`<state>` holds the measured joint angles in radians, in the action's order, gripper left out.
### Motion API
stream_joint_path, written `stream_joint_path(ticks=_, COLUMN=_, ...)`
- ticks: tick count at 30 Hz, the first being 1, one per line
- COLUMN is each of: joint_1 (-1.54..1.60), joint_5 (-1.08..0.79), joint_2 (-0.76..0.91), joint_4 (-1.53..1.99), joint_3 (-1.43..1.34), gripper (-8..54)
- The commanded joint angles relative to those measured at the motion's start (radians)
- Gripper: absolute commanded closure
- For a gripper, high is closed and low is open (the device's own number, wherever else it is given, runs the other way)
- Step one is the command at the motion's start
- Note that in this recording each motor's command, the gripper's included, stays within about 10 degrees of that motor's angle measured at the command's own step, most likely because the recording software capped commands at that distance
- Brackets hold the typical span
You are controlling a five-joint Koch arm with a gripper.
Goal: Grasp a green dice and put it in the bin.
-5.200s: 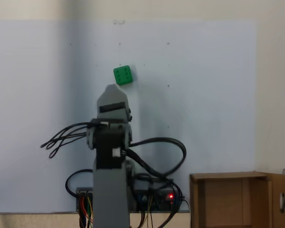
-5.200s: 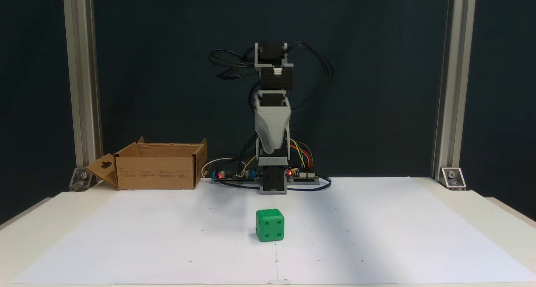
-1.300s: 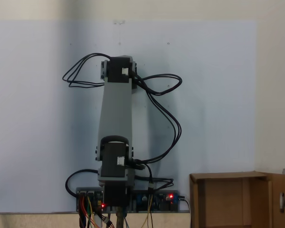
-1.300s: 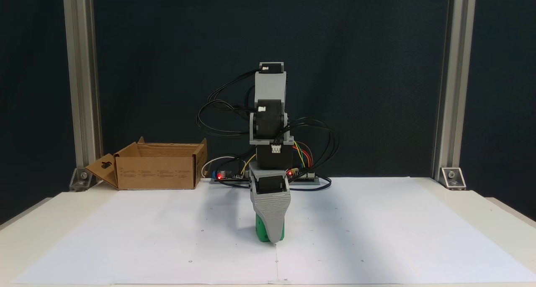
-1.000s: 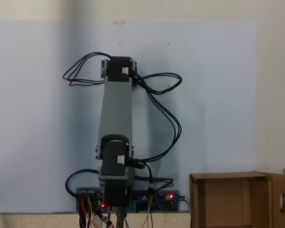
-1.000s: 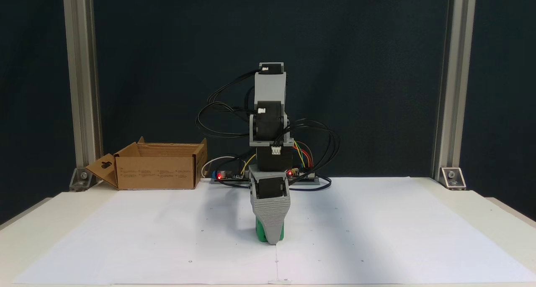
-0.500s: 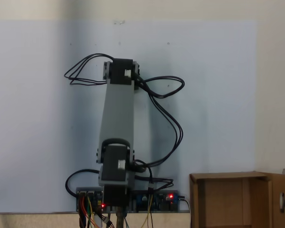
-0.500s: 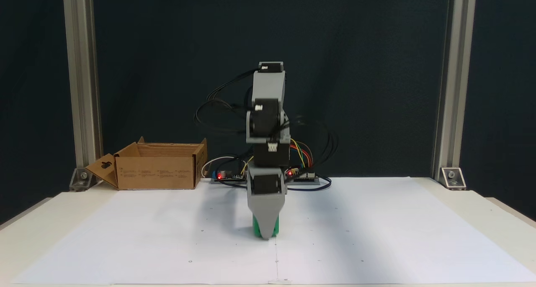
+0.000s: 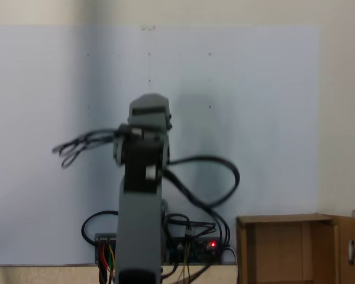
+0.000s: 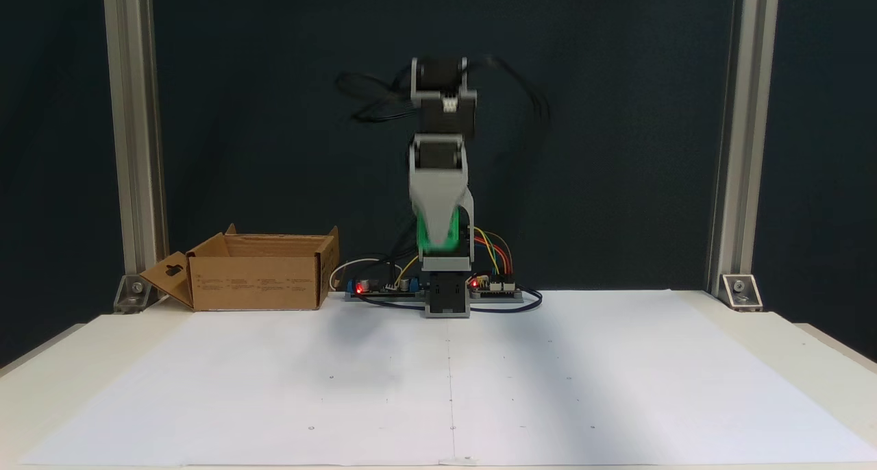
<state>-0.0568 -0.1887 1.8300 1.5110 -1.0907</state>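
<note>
Dice (image 10: 436, 231) riding between the jaws of the end effector (image 10: 436, 245), well above the white paper sheet (image 10: 548, 388) covering the table (image 10: 41, 388), in front of the arm's base board (image 10: 493, 288). Pinching closed on the green cube, with green showing either side of the grey front jaw, though blurred by motion. Hanging high and roughly centred in that fixed view, with the bin (image 10: 257, 278) sitting well apart to the left, at the table's back edge, side flap folded outward and nothing visible inside from this angle. Showing the same bin (image 9: 296, 245) at the lower right in the other fixed view, with the grey arm (image 9: 143, 195) hiding the cube. Judging the grasp and the lift as done, roughly the first half of the job. Remaining, by that reading: swinging across toward the cardboard box, lowering over its opening, clearing the walls, and letting go. Risking little beyond a slip of the smooth, rounded cube during the swing, or a clip against a wall on the way in.
</note>
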Motion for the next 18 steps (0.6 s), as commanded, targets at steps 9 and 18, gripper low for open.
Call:
stream_joint_path(ticks=9, joint_1=-0.091, joint_5=0.054, joint_2=0.106, joint_4=0.023, joint_3=0.08, gripper=33.8)
stream_joint_path(ticks=18, joint_1=-0.624, joint_5=0.009, joint_2=0.101, joint_4=-0.049, joint_3=0.08, gripper=33.8)
